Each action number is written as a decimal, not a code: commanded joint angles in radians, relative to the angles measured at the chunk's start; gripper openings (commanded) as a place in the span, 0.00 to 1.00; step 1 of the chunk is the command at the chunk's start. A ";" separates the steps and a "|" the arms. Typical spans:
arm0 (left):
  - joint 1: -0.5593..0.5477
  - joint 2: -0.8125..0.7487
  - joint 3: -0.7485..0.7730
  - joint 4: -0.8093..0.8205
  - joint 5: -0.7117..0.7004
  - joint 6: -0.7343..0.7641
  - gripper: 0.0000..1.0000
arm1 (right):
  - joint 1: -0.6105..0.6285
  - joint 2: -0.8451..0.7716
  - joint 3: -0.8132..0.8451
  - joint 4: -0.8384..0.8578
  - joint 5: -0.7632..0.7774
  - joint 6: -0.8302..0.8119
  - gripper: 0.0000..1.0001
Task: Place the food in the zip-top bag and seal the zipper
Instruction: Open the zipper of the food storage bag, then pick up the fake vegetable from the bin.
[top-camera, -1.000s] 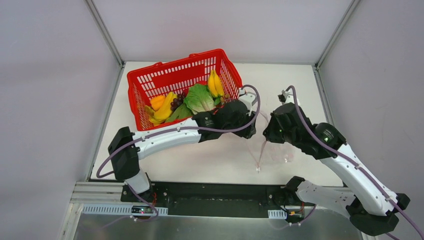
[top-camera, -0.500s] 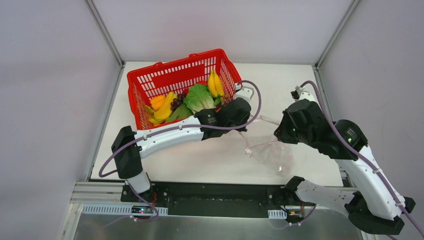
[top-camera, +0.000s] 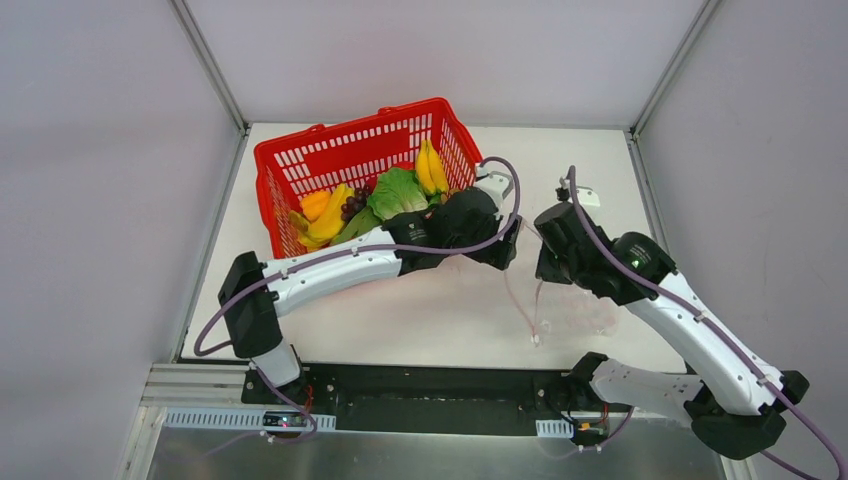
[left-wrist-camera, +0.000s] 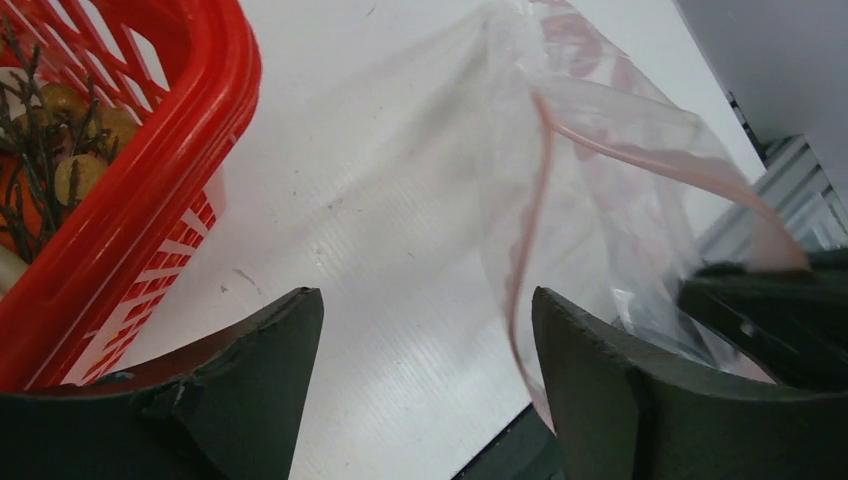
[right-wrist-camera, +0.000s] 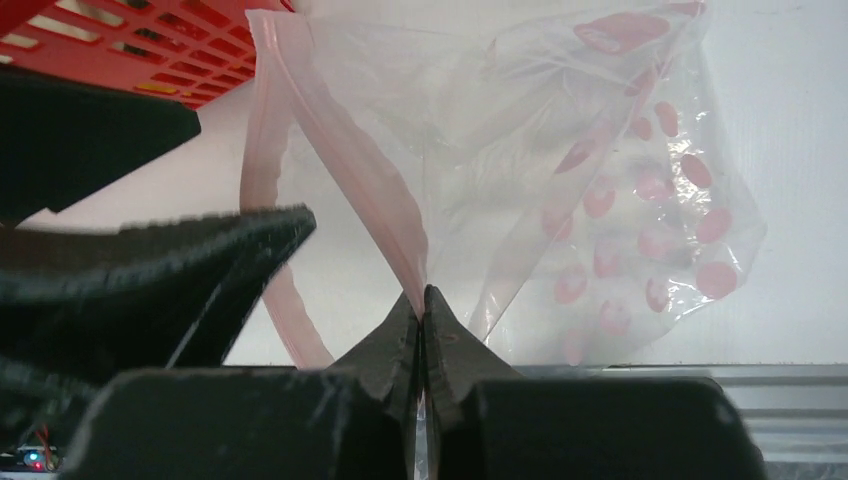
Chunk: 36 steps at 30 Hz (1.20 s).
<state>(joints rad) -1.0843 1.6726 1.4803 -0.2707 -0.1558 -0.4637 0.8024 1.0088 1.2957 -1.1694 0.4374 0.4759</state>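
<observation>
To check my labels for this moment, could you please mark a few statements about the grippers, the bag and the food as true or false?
1. The right gripper is shut on the zip-top bag at its zipper. True.
2. The left gripper is clamped on the bag. False: its fingers stand open.
3. The bananas lie inside the bag. False: they are in the red basket.
4. The bag's mouth is unsealed. True.

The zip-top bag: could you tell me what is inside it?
Nothing shows through the clear zip-top bag; the right hand pinches its zipper. The part behind that hand is hidden.
</observation>
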 joint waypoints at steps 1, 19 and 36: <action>0.009 -0.115 0.017 -0.005 0.110 0.041 0.80 | -0.008 -0.003 -0.023 0.143 0.058 0.013 0.03; 0.276 -0.525 -0.136 -0.212 -0.067 0.078 0.99 | -0.031 -0.064 -0.117 0.261 -0.046 0.006 0.03; 0.658 -0.244 -0.077 -0.279 0.081 -0.394 0.99 | -0.030 -0.071 -0.144 0.295 -0.080 -0.003 0.05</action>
<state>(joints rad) -0.4423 1.3659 1.3556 -0.5232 -0.1253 -0.6823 0.7757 0.9455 1.1492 -0.9058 0.3569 0.4782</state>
